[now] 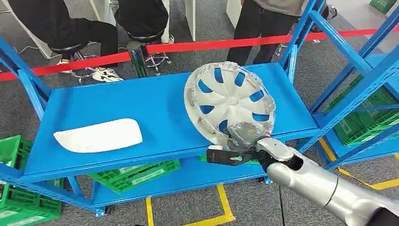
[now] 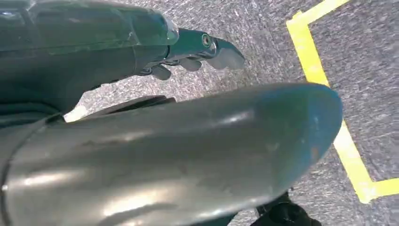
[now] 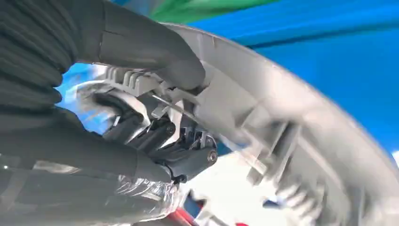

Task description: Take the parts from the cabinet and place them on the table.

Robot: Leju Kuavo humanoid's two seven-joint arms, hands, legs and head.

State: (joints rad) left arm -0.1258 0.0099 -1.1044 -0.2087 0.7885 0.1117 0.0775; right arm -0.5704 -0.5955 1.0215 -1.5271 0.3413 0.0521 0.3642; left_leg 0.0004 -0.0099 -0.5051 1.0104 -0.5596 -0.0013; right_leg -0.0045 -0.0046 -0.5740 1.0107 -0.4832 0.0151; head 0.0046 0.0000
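1. Gripping the near rim of the round silver plastic hubcap (image 1: 229, 102) with my right hand (image 1: 241, 147), I hold it tilted over the blue metal shelf (image 1: 155, 101).
2. A flat white plastic panel (image 1: 99, 135) lies left on the shelf.
3. My left hand (image 2: 188, 54) hangs over grey floor; I cannot tell its grip.

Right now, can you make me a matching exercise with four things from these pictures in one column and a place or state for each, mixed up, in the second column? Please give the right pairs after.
Things:
1. hubcap
2. white panel
3. red tape
4. left hand

Places or states:
A. stretched behind the shelf
B. lying flat on the left part of the shelf
C. hanging over grey floor with yellow lines
D. tilted, its rim gripped by the right hand

Pairs: 1-D, 2-B, 3-A, 4-C
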